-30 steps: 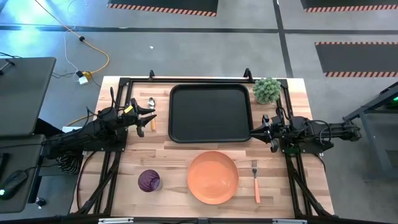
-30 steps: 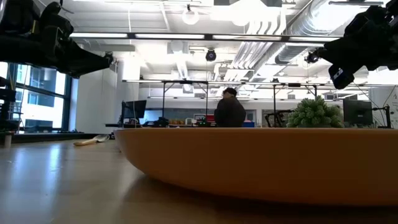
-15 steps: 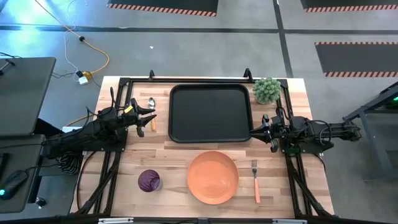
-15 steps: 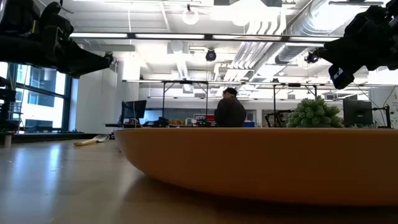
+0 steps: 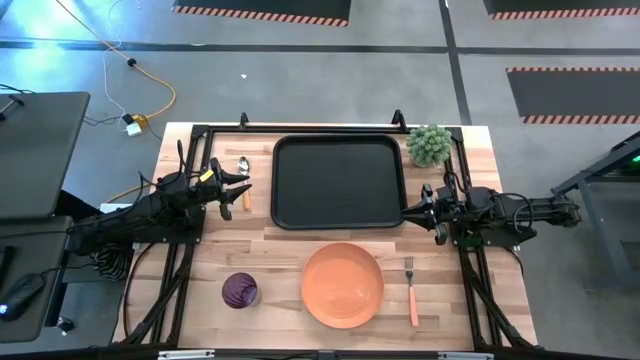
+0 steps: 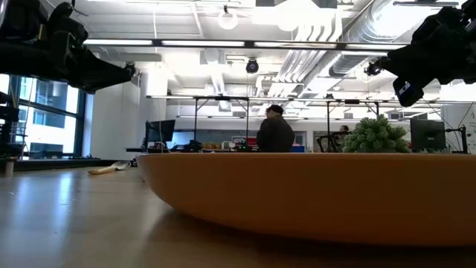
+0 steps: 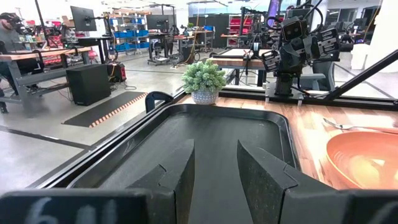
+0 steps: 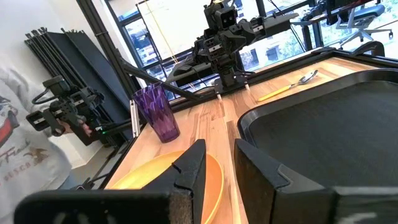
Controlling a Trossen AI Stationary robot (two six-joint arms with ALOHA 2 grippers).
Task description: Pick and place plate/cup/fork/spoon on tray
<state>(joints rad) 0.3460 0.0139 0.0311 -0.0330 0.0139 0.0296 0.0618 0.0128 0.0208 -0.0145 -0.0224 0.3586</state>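
The black tray (image 5: pixel 338 182) lies at the table's far middle. The orange plate (image 5: pixel 342 284) sits near the front edge, the purple cup (image 5: pixel 239 290) stands upright to its left, and the fork (image 5: pixel 411 289) lies to its right. The spoon (image 5: pixel 244 181) lies left of the tray. My left gripper (image 5: pixel 243 186) hovers open over the spoon beside the tray's left rim (image 7: pixel 124 149). My right gripper (image 5: pixel 418 212) hovers open at the tray's right near corner (image 8: pixel 261 118). Both are empty.
A small potted plant (image 5: pixel 429 145) stands at the far right corner of the table. Black frame rails (image 5: pixel 200 135) run along the table's far and side edges. A person (image 6: pixel 275 132) stands in the room beyond the table.
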